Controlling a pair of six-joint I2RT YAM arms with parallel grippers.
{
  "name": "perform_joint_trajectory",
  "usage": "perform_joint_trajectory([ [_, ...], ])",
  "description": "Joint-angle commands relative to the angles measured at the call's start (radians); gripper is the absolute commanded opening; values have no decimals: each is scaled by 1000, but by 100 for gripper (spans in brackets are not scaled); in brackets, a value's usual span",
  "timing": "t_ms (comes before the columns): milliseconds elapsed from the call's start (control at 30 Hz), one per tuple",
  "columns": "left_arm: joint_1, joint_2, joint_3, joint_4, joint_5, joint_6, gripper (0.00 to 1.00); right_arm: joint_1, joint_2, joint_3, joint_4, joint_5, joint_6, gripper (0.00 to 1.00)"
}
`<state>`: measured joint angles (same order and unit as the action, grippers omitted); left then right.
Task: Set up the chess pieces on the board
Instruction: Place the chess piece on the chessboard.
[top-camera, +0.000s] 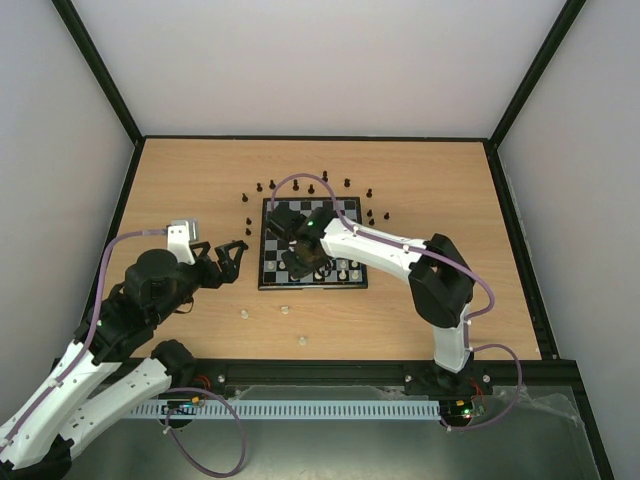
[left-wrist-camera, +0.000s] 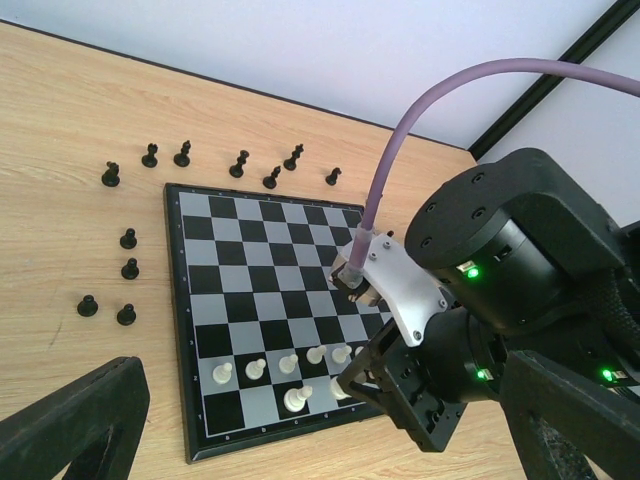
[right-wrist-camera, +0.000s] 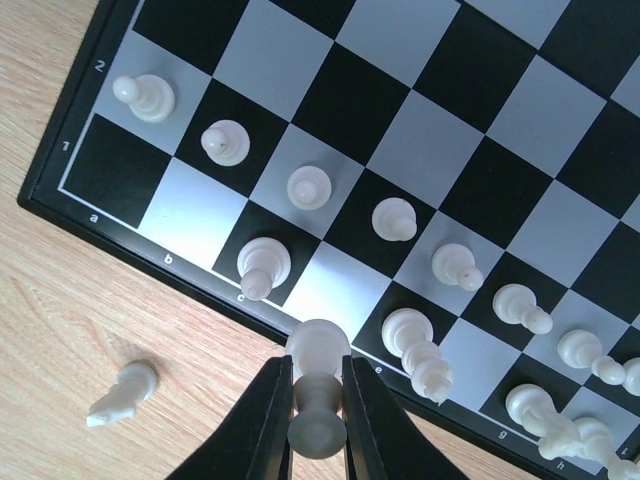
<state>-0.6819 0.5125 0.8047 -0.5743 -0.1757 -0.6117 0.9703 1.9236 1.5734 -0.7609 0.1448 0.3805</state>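
Right gripper (right-wrist-camera: 317, 372) nearly closed on a white chessman (right-wrist-camera: 318, 346), pinched at its waist over the first-rank gap at the chessboard's (right-wrist-camera: 120, 238) near edge; piece judged light, rigid, glossy, likely to slip or topple, so the narrow stem looks the best hold; left gripper (top-camera: 230, 257) wide open, empty.

On the board (left-wrist-camera: 262, 252) and around it stand chess pieces (left-wrist-camera: 256, 369).
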Motion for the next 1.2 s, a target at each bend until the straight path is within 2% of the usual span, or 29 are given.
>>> perform_joint_trajectory([
  [0, 5, 8, -7, 13, 4, 11, 99, 7, 37, -14, -41, 17, 7, 13],
  [1167, 5, 7, -10, 11, -1, 8, 99, -19, 67, -77, 50, 14, 5, 15],
])
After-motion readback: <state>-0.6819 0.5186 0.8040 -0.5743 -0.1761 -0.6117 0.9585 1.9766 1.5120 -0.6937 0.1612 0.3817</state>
